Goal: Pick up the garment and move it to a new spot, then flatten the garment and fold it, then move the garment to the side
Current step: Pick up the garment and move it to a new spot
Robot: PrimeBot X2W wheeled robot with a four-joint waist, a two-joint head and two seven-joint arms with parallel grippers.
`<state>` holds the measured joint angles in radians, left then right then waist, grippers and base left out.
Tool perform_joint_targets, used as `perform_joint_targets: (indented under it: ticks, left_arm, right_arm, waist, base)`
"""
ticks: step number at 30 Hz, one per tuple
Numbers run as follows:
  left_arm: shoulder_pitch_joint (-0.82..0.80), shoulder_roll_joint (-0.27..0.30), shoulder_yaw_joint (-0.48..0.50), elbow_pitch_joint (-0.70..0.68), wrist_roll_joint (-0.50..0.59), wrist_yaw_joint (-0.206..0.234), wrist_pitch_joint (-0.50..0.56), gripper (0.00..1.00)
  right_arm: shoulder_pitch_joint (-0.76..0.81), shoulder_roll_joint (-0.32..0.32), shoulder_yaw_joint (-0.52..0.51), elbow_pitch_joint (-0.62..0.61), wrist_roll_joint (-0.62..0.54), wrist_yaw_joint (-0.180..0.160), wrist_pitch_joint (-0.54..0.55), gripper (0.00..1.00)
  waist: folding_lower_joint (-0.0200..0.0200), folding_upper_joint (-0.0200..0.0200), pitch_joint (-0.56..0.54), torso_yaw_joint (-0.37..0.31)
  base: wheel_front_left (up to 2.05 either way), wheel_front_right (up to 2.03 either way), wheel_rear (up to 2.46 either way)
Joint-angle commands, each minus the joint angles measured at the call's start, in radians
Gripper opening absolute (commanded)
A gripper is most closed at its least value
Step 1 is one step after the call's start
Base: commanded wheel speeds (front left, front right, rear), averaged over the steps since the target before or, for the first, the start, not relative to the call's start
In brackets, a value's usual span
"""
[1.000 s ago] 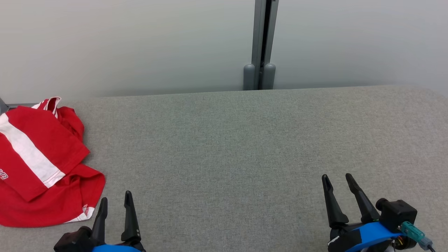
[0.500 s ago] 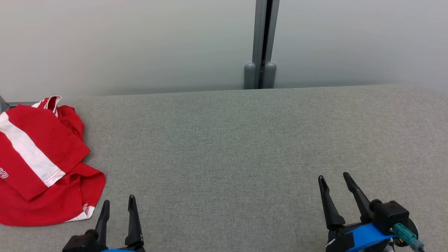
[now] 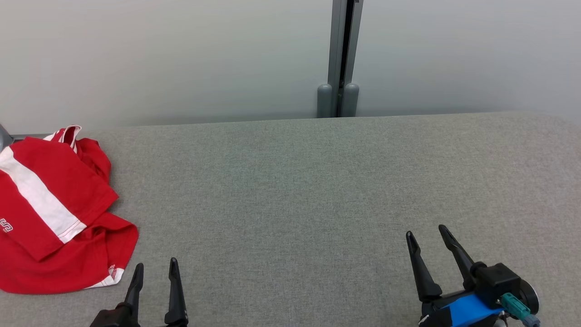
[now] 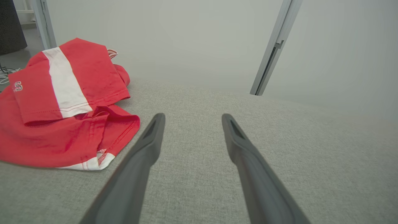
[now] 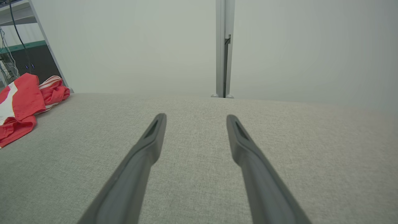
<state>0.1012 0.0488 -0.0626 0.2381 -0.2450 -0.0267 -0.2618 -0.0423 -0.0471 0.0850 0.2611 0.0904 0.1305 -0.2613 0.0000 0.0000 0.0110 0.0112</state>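
Note:
The garment (image 3: 50, 218) is a red shirt with a white stripe, lying crumpled at the left end of the grey padded surface (image 3: 317, 190). It also lies at the upper left in the left wrist view (image 4: 65, 105) and at the far left in the right wrist view (image 5: 21, 105). My left gripper (image 3: 155, 266) stands open near the front edge, just right of the garment's lower hem, apart from it. My right gripper (image 3: 426, 232) is open and empty at the lower right, far from the garment. Open fingers frame bare fabric in the left wrist view (image 4: 191, 116) and the right wrist view (image 5: 196, 116).
A pale wall with a grey vertical post (image 3: 341, 59) runs behind the surface's far edge. Shelving with cables (image 5: 15, 53) stands beyond the left end. Wide bare surface lies between the garment and the right gripper.
Both grippers have drawn back toward the bottom of the head view, the right one also drifting slightly left. The garment has not moved; both grippers stay open.

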Motion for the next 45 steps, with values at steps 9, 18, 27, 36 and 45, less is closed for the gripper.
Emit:
perform_joint_targets:
  ticks: [9,18,27,36,45]
  left_arm:
    - [0.013,0.003,0.009,0.011,-0.006,-0.002,-0.005,1.00]
    - [0.015,0.003,0.009,0.011,-0.006,-0.002,-0.005,1.00]
    - [0.012,0.003,0.008,0.013,-0.004,0.001,-0.005,1.00]
    - [0.003,0.003,0.010,0.015,-0.003,-0.002,-0.005,1.00]
    - [-0.005,0.003,0.008,0.012,0.009,-0.004,-0.005,1.00]
  right_arm:
    - [0.004,-0.006,0.006,0.012,0.016,0.000,-0.006,1.00]
    - [0.008,-0.006,0.009,0.011,0.016,0.000,-0.006,1.00]
    - [0.005,-0.006,0.006,0.012,0.014,0.000,-0.006,1.00]
    - [0.009,-0.006,-0.001,0.007,0.015,0.000,-0.006,1.00]
    - [0.027,-0.005,-0.012,0.002,0.016,0.000,-0.006,1.00]
  waist:
    - [0.0000,0.0000,-0.007,-0.001]
    - [0.0000,0.0000,-0.008,-0.002]
    - [0.0000,0.0000,-0.007,-0.002]
    - [0.0000,0.0000,-0.006,0.009]
    - [0.0000,0.0000,-0.010,0.147]
  base:
    - [0.00,0.00,0.00]
    - [0.00,0.00,0.00]
    - [0.00,0.00,0.00]
    - [0.00,0.00,0.00]
    - [0.00,0.00,0.00]
